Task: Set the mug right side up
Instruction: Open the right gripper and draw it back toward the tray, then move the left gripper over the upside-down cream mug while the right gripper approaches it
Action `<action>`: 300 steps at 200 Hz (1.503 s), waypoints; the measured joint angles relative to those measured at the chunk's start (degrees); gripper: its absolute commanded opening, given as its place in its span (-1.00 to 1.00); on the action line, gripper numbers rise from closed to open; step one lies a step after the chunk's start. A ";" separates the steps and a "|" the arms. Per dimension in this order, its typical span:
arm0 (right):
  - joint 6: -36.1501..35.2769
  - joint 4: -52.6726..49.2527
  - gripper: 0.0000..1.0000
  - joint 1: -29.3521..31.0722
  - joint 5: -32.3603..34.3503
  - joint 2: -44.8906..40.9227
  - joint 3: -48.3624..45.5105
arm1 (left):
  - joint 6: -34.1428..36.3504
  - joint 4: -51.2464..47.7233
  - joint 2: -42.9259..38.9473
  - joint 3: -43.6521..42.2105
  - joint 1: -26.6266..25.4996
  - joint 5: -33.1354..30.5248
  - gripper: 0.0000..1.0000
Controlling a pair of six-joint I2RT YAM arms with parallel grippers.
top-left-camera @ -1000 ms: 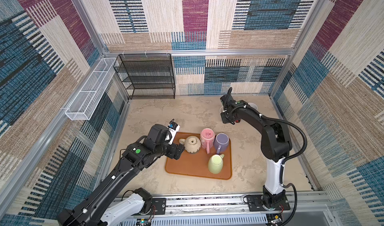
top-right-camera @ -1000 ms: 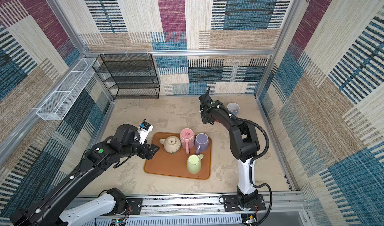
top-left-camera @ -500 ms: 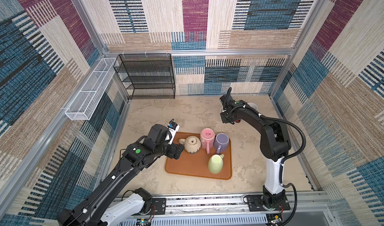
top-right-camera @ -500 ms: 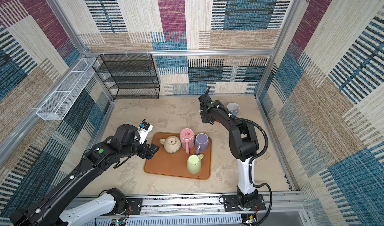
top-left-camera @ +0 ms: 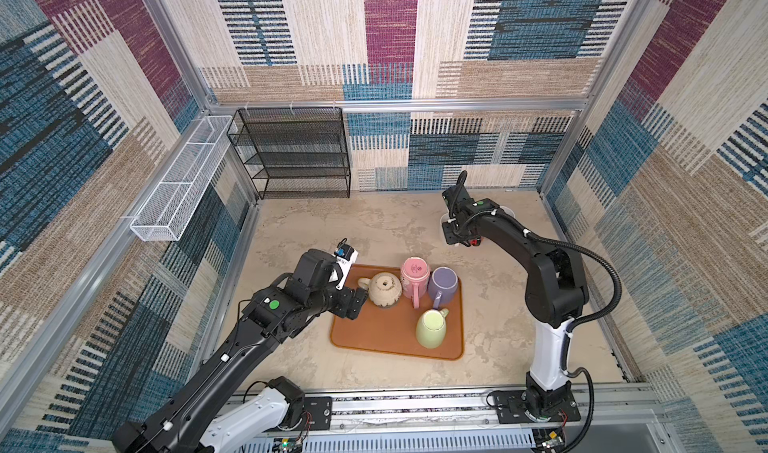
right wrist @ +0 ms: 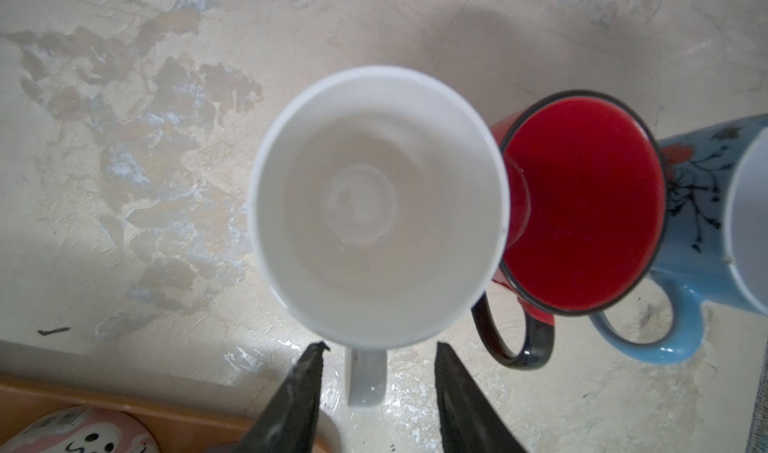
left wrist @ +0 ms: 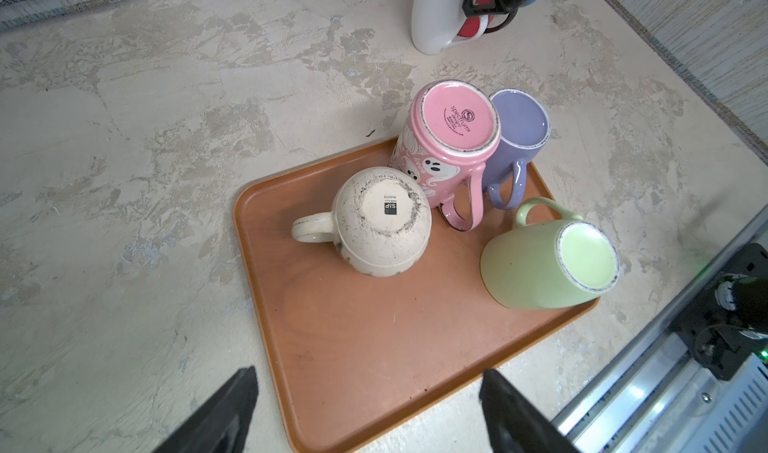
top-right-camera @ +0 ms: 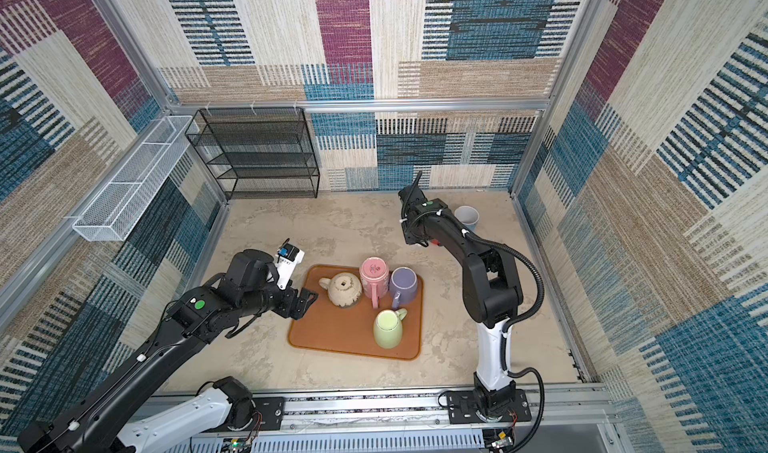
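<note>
A white mug (right wrist: pixel 376 205) stands right side up on the table, mouth up and empty. My right gripper (right wrist: pixel 378 347) is open, its two fingers on either side of the mug's handle (right wrist: pixel 365 378) with a gap on each side. In a top view this gripper (top-left-camera: pixel 451 234) hangs over the far right of the table. On the orange tray (left wrist: pixel 374 347) a cream mug (left wrist: pixel 382 222), a pink mug (left wrist: pixel 453 126), a purple mug (left wrist: pixel 519 122) and a green mug (left wrist: pixel 548 259) rest bottom up. My left gripper (left wrist: pixel 368 378) is open and empty above the tray's near-left corner.
A red mug (right wrist: pixel 582 205) and a blue mug (right wrist: pixel 706 222) stand upright right beside the white one. A black wire rack (top-left-camera: pixel 291 155) stands at the back left. A white mesh basket (top-left-camera: pixel 178 180) hangs on the left wall.
My right gripper's fingers have spread apart and let go of the white mug's handle. The left arm has stayed still.
</note>
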 measured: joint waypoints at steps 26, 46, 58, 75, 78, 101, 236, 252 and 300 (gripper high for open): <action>0.00 -0.04 0.00 0.04 -0.87 -2.19 0.00 | 0.02 0.00 -0.04 0.00 0.00 -0.22 0.78; 0.00 -0.09 0.02 0.39 -0.87 -4.37 -0.07 | 0.02 0.00 -0.09 0.00 0.00 -0.85 0.80; 0.00 -0.13 0.04 0.81 -0.87 -5.92 -0.52 | 0.02 0.00 -0.13 0.00 0.00 -1.01 0.82; 0.00 -0.26 0.05 1.73 -1.55 -8.44 -1.64 | 0.02 0.00 -0.22 0.02 0.00 -1.01 0.86; 0.00 -0.31 0.06 1.88 -1.46 -8.90 -1.88 | 0.02 0.00 -0.22 0.04 0.00 -1.01 0.86; 0.00 -0.48 0.07 3.10 -1.46 -13.29 -4.37 | 0.02 0.00 -0.20 0.07 0.00 -1.03 0.90; 3.69 2.29 0.07 10.47 -9.29 -36.96 -26.43 | -2.64 -4.50 -5.33 0.24 0.00 -0.98 0.92; 4.15 3.28 0.07 11.37 -9.79 -37.55 -28.65 | -3.52 -4.85 -5.70 -0.66 0.00 -0.74 0.89; 5.55 6.69 0.06 13.42 -12.37 -37.92 -34.97 | -6.27 -5.38 -4.39 -1.46 0.00 2.12 0.75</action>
